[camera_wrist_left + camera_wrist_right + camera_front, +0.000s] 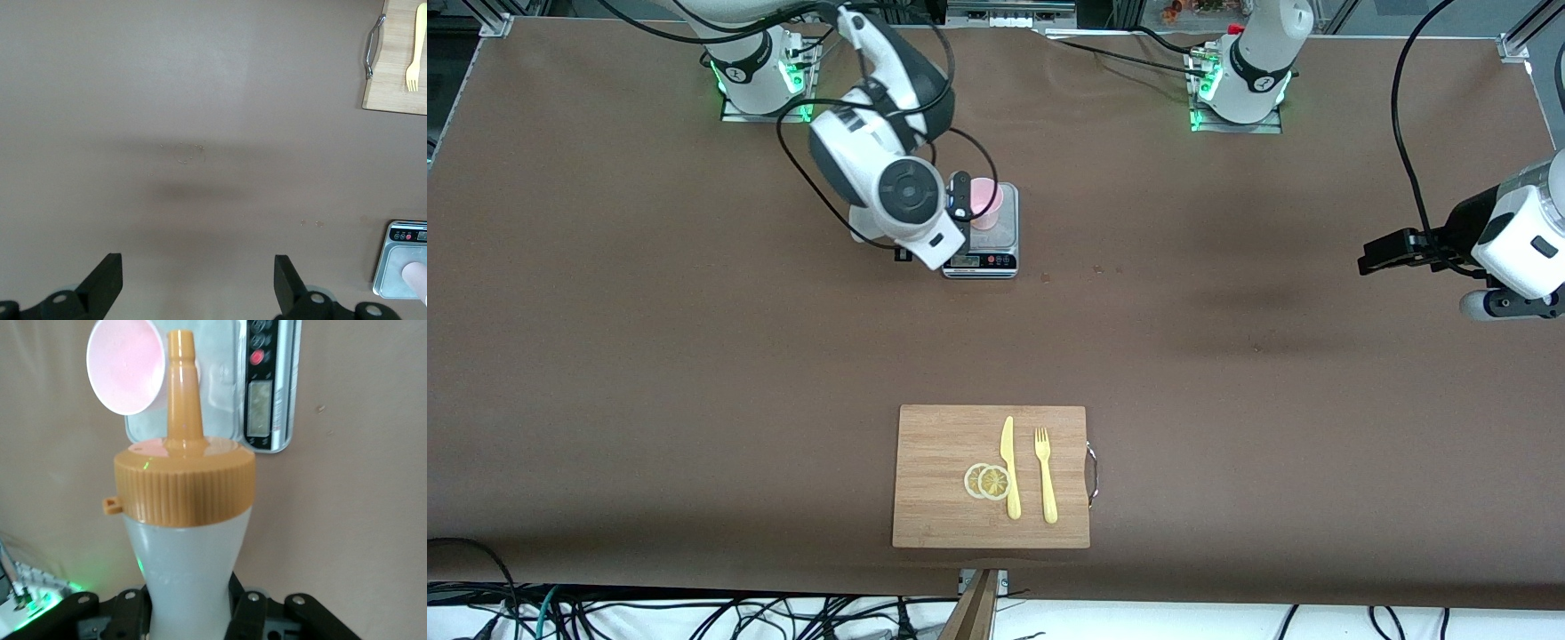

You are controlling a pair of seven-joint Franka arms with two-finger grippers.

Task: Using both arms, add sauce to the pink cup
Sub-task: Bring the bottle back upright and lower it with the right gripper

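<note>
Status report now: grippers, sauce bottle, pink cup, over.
Right gripper shut on sauce bottle, beside pink cup on scale. Left gripper open, waiting over bare table. Nothing in the way.

Pale pink cup [125,367], orange-capped whitish sauce bottle [183,520] (translucent), brown table [694,356]

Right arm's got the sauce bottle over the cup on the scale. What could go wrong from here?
1. The right gripper holds the sauce bottle low on its body; its nozzle points beside the pink cup, not into it, so sauce may land on the scale.
2. The cup is light and stands loose; a nudge could tip it.
3. The left gripper waits open over bare table, nowhere near the cup, so nothing steadies it.
</note>
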